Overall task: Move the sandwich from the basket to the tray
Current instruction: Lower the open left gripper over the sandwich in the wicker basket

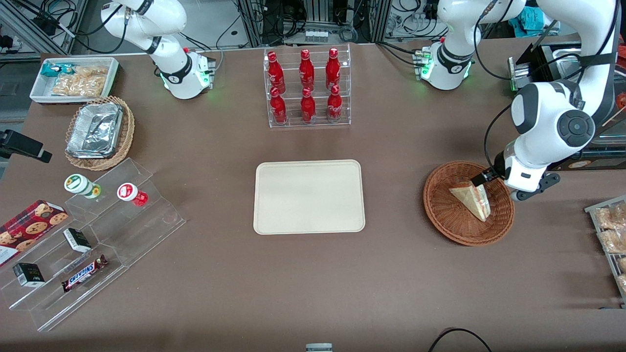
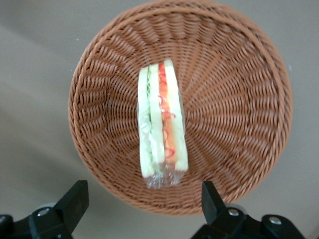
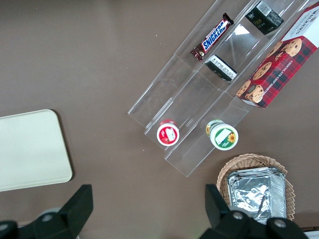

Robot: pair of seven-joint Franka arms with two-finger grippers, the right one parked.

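Note:
The sandwich (image 1: 472,199) is a plastic-wrapped triangular wedge lying in the reddish-brown wicker basket (image 1: 440,215) toward the working arm's end of the table. Its cut edge with green and red filling (image 2: 162,124) faces the wrist camera, inside the basket (image 2: 234,99). My left gripper (image 1: 484,179) hovers well above the basket and the sandwich. It is open (image 2: 143,200), with its black fingers (image 2: 75,199) wide apart and nothing between them. The cream tray (image 1: 309,196) lies flat and bare at the table's middle, beside the basket, and its corner (image 3: 30,149) shows in the right wrist view.
A clear rack of red bottles (image 1: 308,88) stands farther from the camera than the tray. Toward the parked arm's end are a stepped acrylic shelf with snacks (image 1: 93,244), a tan basket of foil trays (image 1: 98,132) and a white snack bin (image 1: 73,78). A snack rack (image 1: 611,230) sits at the working arm's table edge.

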